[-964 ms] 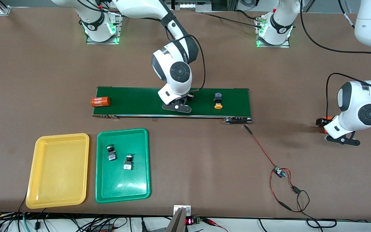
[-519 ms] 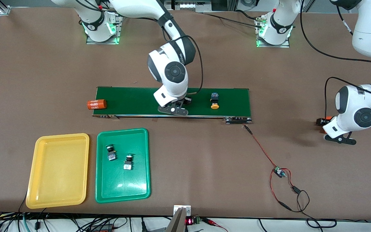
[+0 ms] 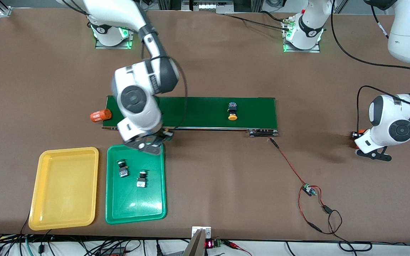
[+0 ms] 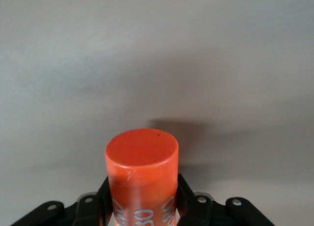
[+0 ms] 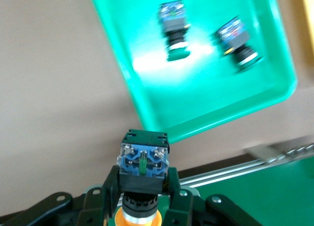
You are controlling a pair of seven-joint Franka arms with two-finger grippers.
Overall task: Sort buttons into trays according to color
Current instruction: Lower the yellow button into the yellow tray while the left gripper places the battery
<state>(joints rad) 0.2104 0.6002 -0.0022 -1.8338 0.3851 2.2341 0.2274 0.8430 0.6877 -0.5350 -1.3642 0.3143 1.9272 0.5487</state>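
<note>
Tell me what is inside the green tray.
The green tray holds two green-capped buttons lying apart. The right gripper, carrying a yellow-capped button, covers the tray's edge nearest the conveyor.

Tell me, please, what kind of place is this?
Probably a robotics lab bench for sorting tests: two arms bolted to a brown table, a small conveyor belt, colour trays, and loose wiring.

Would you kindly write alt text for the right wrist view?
The right gripper holds a yellow-capped button above the corner of the green tray, where two green-capped buttons lie; a conveyor belt corner shows nearby.
</note>
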